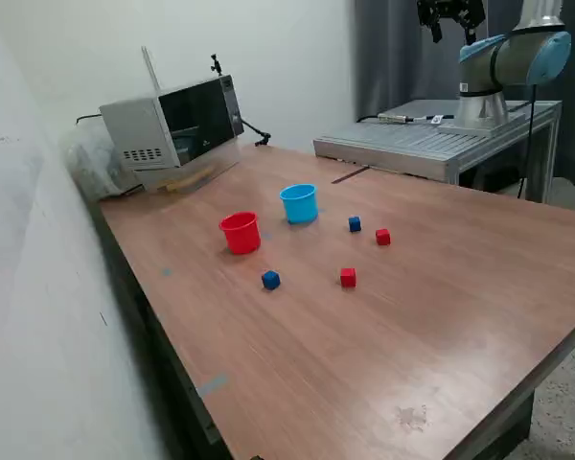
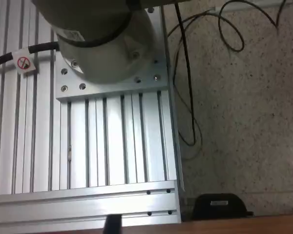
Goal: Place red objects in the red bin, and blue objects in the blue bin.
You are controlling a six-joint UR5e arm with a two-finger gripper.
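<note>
So far nothing is sorted; all four cubes lie loose on the table (image 1: 441,326).

Going from the exterior view's left to its right:
- Red cup (image 1: 241,233): upright, left of the blue cup and a little nearer. Its inside is not visible from this angle, but four cubes are out on the wood, so I judge it empty.
- Blue cube (image 1: 270,279): near side of the red cup, apart from it, closest cube to the front-left.
- Blue cup (image 1: 299,203): upright, just beside the red cup on its right and farther back. Judged empty likewise.
- Red cube (image 1: 348,277): near side, right of the first blue cube, well apart from both cups.
- Second blue cube (image 1: 355,223): right of the blue cup, close to it but not touching.
- Second red cube (image 1: 382,237): just right of that blue cube, a small gap between them.
- Gripper (image 1: 450,19): high at the far right, above the arm's base, far from every cube. Holds nothing; its fingers are spread.

Wrist view shows only the ribbed metal mount (image 2: 112,146), cables and floor; no task item in it.

Left to do: all four picks and drops, two per cup.
</note>
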